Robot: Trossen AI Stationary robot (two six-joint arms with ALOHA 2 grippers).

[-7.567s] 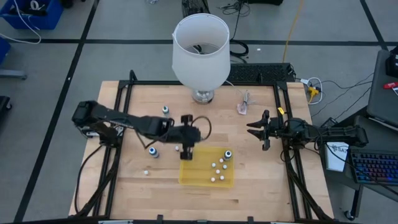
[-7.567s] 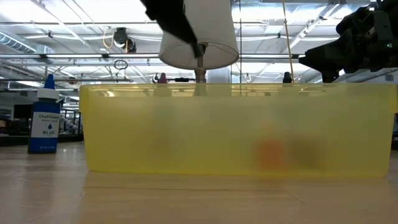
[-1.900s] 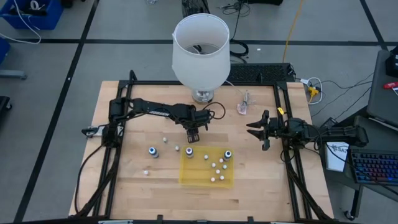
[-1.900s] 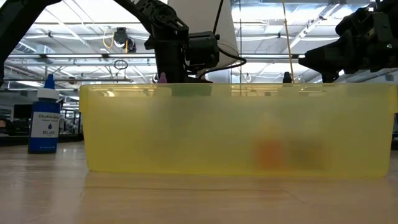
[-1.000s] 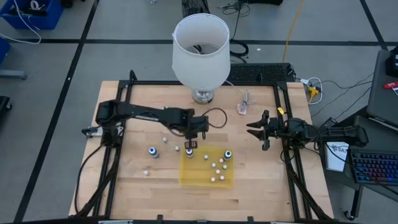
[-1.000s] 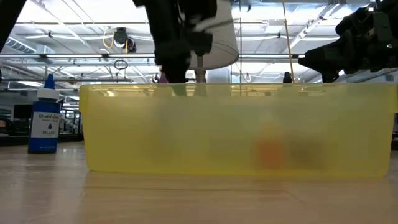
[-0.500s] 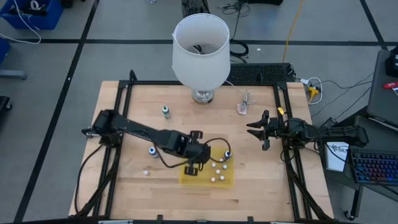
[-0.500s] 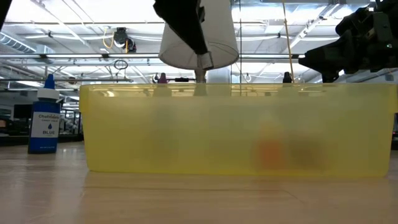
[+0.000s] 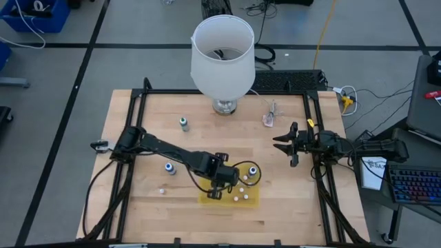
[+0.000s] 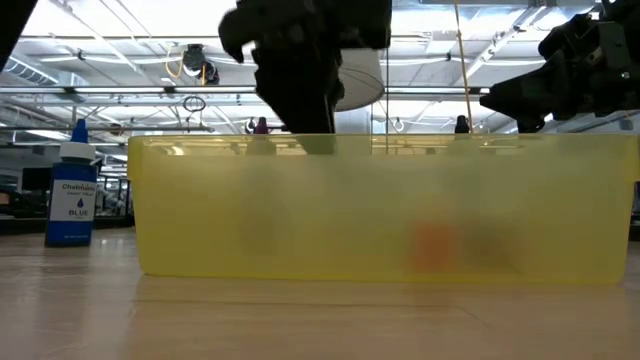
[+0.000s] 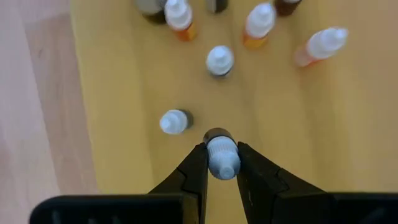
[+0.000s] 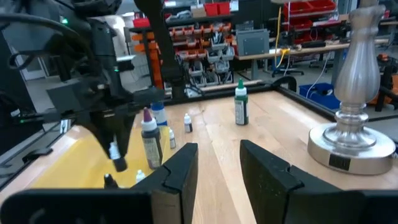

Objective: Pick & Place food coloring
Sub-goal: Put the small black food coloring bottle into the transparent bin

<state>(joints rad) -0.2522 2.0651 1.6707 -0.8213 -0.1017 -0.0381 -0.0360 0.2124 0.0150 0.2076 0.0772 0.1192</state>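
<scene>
My left gripper (image 9: 215, 190) hangs over the yellow tray (image 9: 253, 202), near its left far part, shut on a tiny food coloring bottle (image 11: 221, 154) with a dark body and a pale cap. Several more small bottles stand on the tray floor, among them one with a white cap (image 11: 219, 60) and one standing beside the held one (image 11: 175, 121). A blue bottle (image 9: 168, 167) and a green-capped one (image 9: 183, 122) stand on the table left of the tray. My right gripper (image 9: 286, 145) waits open at the table's right side. My left gripper pinches the small bottle between its two fingertips (image 11: 198, 163) just below the pale cap (image 11: 222, 158), coming from above and pointing down. The bottle stays upright with its cap toward the wrist. Whether its base touches the tray floor cannot be told.
A lamp with a white shade (image 9: 222, 56) stands at the table's far edge, and a small pink object (image 9: 269, 118) lies to its right. A small white-capped bottle stands on the wood left of the tray. The blue bottle (image 10: 73, 185) shows left of the tray wall (image 10: 380, 210).
My left gripper has travelled from the tray's far left corner toward the table's near edge, carrying the small bottle over the tray, and has then edged slightly rightward and lower. The green-capped bottle behind the arm has come into sight. The right arm has kept still.
</scene>
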